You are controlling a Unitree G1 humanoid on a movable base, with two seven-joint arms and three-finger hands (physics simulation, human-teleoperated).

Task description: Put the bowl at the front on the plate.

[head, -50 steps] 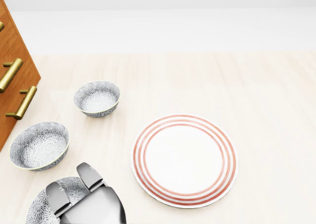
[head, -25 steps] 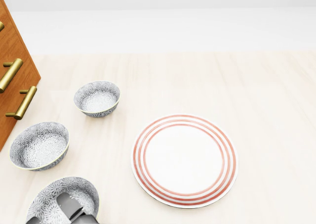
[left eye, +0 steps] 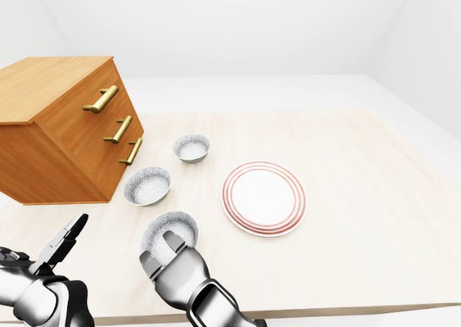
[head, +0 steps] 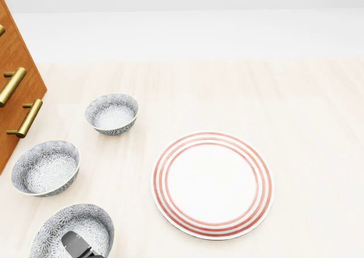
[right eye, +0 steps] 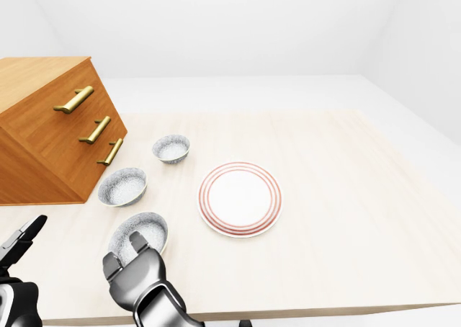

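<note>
- L hand [left eye: 37, 280]: bottom-left corner of left-eye view, by the near edge of the table [left eye: 360, 197]. Fingers spread, pointing up, holding nothing.
- R hand [left eye: 171, 268]: bottom centre of same view, arm coming up from bottom edge. Its fingers [left eye: 170, 242] reach over the near rim of the front bowl [head: 68, 227], w/ one tip showing inside it in head view. Thumb hidden, so can't tell if hand pinches the rim or only rests there.
- front bowl: grey patterned, upright on table, lowest of 3 bowls in head view. It sits left of and below the plate [left eye: 263, 198], apart from it, not on it.
- plate: white w/ red rings, flat on table, right of the bowl row.
- mid bowl [left eye: 147, 186]: same pattern, upright, just above front bowl in view, near lower corner of the drawer chest [left eye: 65, 125].
- far bowl [left eye: 191, 148]: upright, higher and a bit right. The 3 bowls make a slanted row, none touching.
- drawer chest: wooden, on table at left, 3 brass handles [left eye: 101, 99] on the side facing the bowls.
</note>
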